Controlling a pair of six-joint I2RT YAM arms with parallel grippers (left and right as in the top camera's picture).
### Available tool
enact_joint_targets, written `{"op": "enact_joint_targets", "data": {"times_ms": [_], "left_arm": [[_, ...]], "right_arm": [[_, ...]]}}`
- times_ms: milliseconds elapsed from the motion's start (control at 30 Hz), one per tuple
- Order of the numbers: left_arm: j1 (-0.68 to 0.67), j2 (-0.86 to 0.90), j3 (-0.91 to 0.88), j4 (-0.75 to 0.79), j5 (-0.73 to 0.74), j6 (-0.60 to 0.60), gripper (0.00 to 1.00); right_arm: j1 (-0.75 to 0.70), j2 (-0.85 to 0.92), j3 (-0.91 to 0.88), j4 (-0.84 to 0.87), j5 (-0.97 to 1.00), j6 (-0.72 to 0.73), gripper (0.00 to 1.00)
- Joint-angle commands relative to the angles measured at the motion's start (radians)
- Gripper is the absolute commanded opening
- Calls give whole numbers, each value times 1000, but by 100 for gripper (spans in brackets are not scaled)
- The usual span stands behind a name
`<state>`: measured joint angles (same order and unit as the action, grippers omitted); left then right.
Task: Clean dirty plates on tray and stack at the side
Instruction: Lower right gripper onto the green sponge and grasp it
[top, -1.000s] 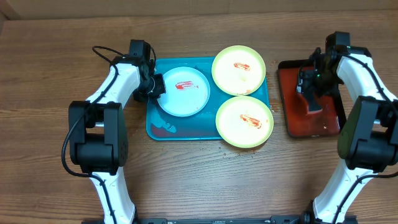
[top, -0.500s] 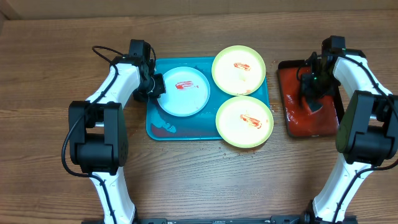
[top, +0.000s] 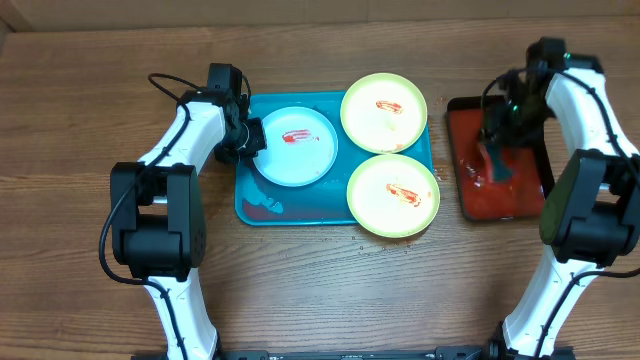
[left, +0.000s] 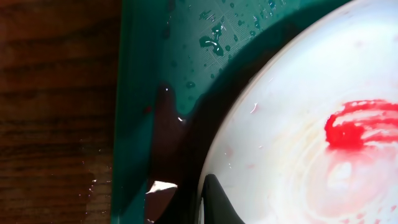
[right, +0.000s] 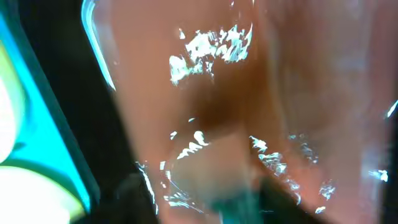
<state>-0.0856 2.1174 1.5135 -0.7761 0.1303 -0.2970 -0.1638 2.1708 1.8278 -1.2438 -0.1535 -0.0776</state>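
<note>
The pale blue-white plate (top: 298, 150) lies at the left of the turquoise tray (top: 262, 207) with a red smear on it. It fills the right part of the left wrist view (left: 311, 124), its left rim raised above a dark shadow. My left gripper (top: 247, 138) is shut on that rim, with one dark finger (left: 214, 202) on top. Two yellow-green plates, one at the back (top: 384, 112) and one at the front (top: 393, 195), overlap the tray's right side, both smeared red. My right gripper (top: 496, 148) is over the red tray, open above a teal-grey sponge-like thing (top: 497, 163), blurred in the right wrist view (right: 239, 205).
The red tray with a black rim (top: 500, 200) stands right of the turquoise tray; its wet surface (right: 249, 93) glistens. Water drops and a red smear (top: 262, 207) lie on the turquoise tray floor. Bare wooden table (top: 320, 290) lies in front.
My right gripper has shifted over the red tray and lifted, and the teal-grey thing now shows under it. The left gripper and the plates have not moved.
</note>
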Motion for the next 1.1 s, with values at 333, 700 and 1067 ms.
{"op": "enact_joint_targets", "data": {"times_ms": [333,700,1067], "left_arm": [[-5,21,-8,2,-23,2,4],[-6,21,-8,5,-23,2,4],[-6,21,-8,6,-23,2,4]], "right_arm": [[-6,-1,-74,19,54,-122,49],[1,-1,-262,146,74,-121,26],[1,-3,-204,117,69,-15,4]]}}
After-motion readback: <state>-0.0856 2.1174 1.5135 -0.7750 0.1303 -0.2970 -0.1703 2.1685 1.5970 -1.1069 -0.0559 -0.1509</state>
